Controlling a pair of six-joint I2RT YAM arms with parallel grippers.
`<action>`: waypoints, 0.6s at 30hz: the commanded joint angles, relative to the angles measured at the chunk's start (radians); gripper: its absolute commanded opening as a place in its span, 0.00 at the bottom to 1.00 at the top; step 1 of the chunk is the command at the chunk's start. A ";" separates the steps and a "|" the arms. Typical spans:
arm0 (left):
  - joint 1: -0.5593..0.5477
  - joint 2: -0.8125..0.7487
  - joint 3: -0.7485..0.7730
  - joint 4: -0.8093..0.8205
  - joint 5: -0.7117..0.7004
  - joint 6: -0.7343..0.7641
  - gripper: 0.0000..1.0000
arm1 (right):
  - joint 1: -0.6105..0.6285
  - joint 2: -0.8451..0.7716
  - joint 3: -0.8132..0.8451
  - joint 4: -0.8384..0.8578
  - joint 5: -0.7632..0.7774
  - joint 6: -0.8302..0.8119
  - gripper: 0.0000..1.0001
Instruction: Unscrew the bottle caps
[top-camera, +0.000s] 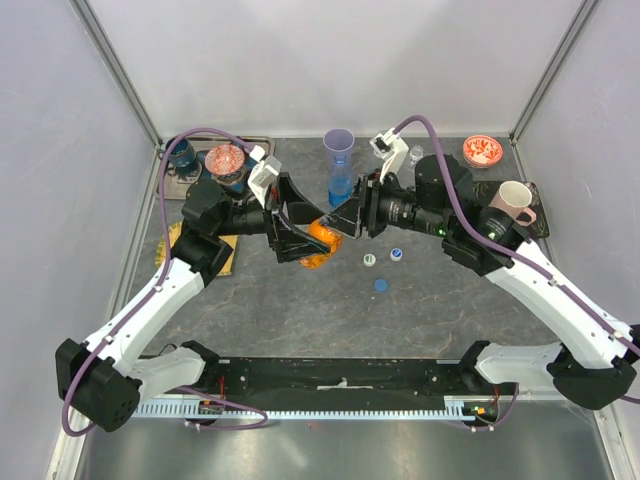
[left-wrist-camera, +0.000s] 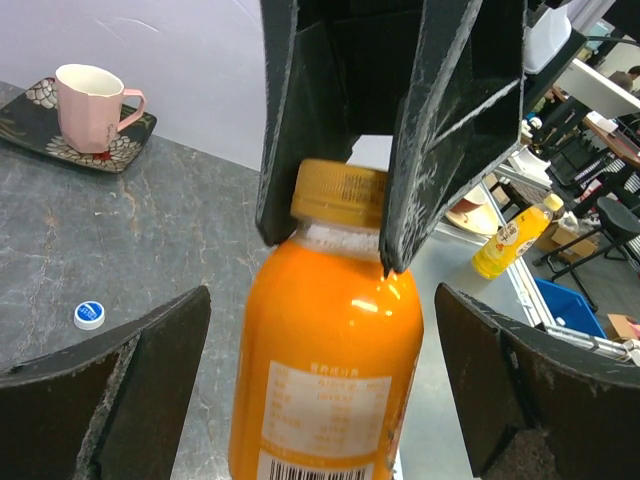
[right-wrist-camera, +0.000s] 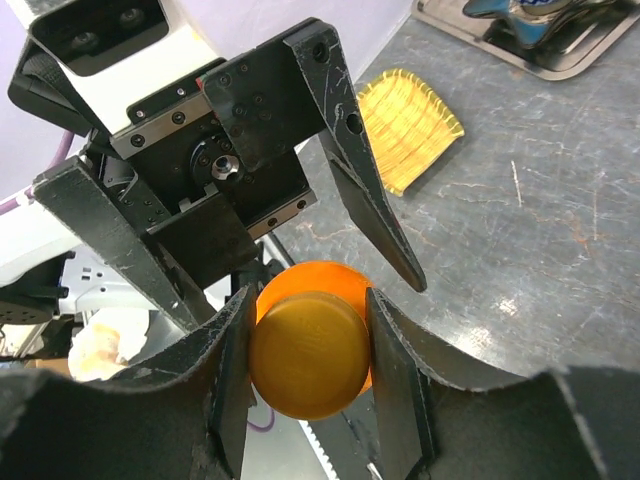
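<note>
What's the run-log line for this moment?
step: unscrewing orange cap | right gripper: shut on orange cap | left gripper: open, astride orange bottle, no contact | already off: white-green cap, blue caps

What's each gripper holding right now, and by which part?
Right gripper pinches the orange bottle by its orange cap, at the cap's sides. Left gripper holds nothing: open around the bottle's body.

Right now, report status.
Left fingers open, straddling orange bottle. Right fingers shut on orange cap, cap on bottle. Three loose caps nearby, not in the way.
</note>
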 joint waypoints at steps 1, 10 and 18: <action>-0.016 -0.017 0.024 -0.002 0.036 0.060 1.00 | -0.003 0.020 0.040 0.093 -0.094 0.029 0.00; -0.043 -0.046 -0.004 -0.083 0.056 0.146 0.94 | -0.003 0.032 0.040 0.143 -0.093 0.040 0.00; -0.048 -0.043 -0.015 -0.111 0.059 0.172 0.77 | -0.001 0.031 0.027 0.156 -0.087 0.040 0.00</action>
